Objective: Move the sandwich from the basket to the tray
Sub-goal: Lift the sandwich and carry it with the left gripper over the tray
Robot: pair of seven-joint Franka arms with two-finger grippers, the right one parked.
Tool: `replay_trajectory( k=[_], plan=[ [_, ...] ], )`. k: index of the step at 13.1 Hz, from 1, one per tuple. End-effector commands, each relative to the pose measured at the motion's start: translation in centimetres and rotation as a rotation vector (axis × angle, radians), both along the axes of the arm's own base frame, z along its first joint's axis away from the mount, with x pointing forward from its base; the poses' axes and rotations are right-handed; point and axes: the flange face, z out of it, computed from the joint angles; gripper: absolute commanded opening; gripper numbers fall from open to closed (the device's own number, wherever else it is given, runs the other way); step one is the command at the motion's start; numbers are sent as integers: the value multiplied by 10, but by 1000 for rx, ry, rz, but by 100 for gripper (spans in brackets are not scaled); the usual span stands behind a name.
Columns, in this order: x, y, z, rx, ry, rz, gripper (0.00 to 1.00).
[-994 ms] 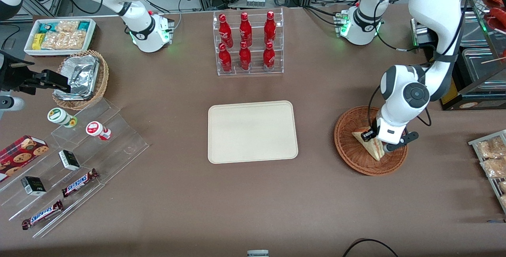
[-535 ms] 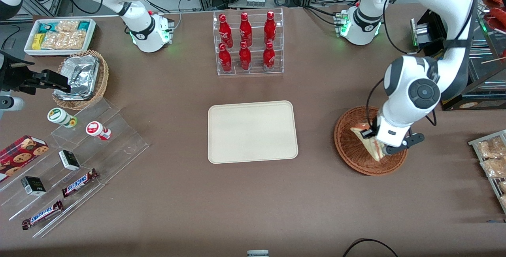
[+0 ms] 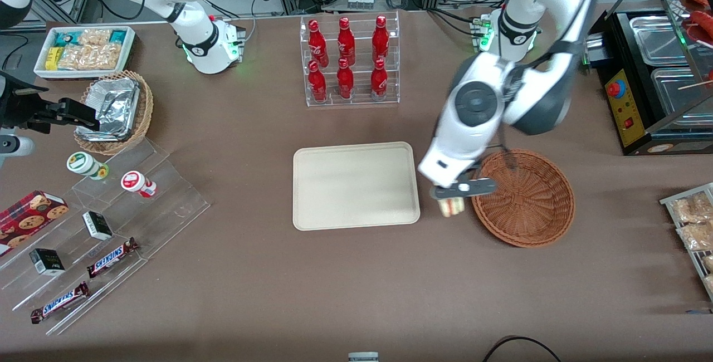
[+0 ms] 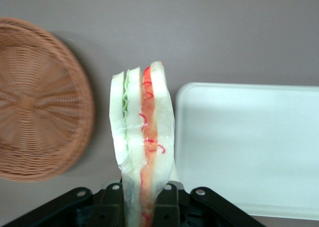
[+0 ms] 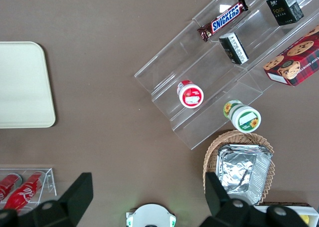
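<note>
The sandwich (image 4: 143, 137) hangs in the air, pinched at one end in the closed end effector (image 3: 451, 201), over the strip of bare worktop (image 3: 334, 284) between the tray (image 3: 312, 217) and the basket (image 3: 529, 197), nearer the front camera than the arm's wrist. It looks light and soft: wrapped bread layers with red and green filling that would squash or slide apart under a hard squeeze, so a gentle hold across the flat faces, as here, suits it. The basket is empty. The tray lies flat, with an open top. Farther off stands a clear rack of red bottles (image 3: 345, 61). The brown worktop is matte and level, with free room around the tray.
</note>
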Motion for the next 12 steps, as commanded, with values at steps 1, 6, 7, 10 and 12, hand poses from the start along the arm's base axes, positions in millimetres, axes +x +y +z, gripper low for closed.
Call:
replay_trajectory(
  k=[1, 6, 7, 10, 12],
  plan=[
    [-1, -60, -26, 6, -2, -20, 0],
    [-26, -126, -75, -80, -22, -87, 0],
    [-44, -148, -91, -90, -16, -123, 0],
    [-58, -169, -124, -104, -28, -146, 0],
    [-71, -180, -143, -92, -20, -168, 0]
  ],
)
